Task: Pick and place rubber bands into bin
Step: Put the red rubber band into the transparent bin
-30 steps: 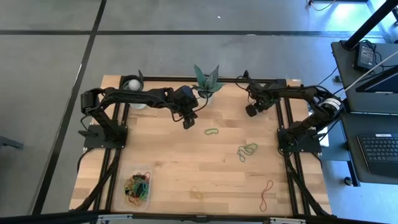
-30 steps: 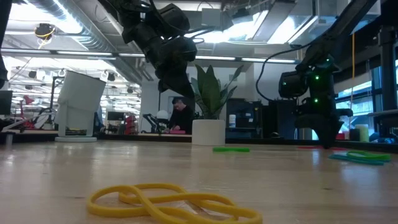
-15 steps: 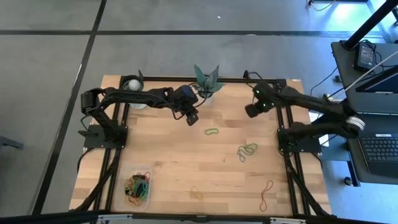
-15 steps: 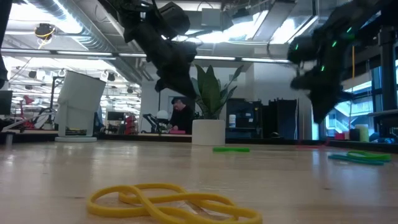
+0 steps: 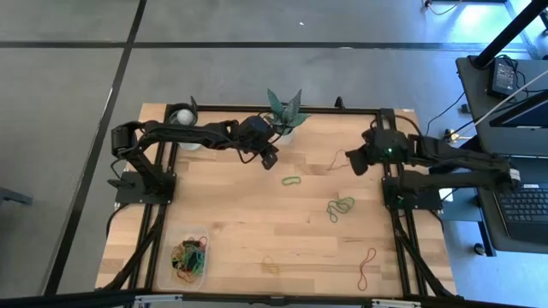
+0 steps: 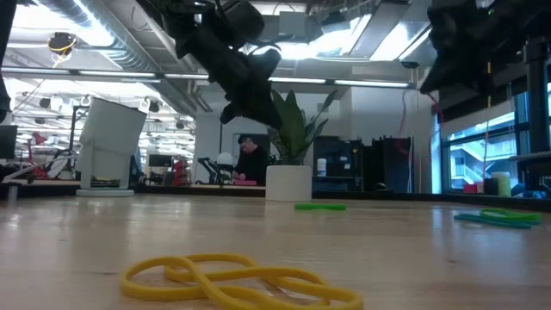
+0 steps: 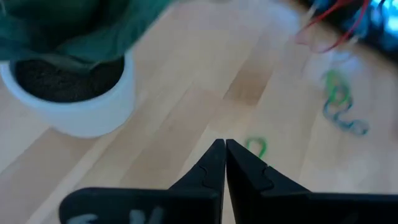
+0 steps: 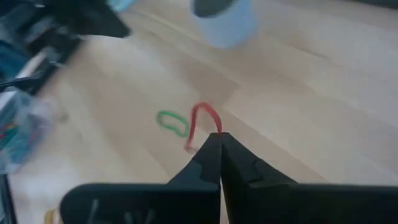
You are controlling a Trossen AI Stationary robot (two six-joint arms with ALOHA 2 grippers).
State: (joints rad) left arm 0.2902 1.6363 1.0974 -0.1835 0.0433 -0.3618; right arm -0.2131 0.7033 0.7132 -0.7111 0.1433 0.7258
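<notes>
Dangling thin red rubber band (image 8: 202, 121) from pinched right tool (image 8: 220, 144); left tool (image 7: 224, 149) closed, empty.

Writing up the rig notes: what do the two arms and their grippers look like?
Both arms are dark, jointed and slim. The left gripper and right gripper each end in two black fingers tapering to a point, with stepped notches on the inner edges. The right arm shows a small green light.

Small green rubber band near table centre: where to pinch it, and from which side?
From straight above: the small green rubber band lies flat on the table, with no raised edge for a sideways approach. It is a narrow oval, so probably pinch across its short width at mid-length, taking both strands. The left gripper, shut and empty, is nearest.
</notes>
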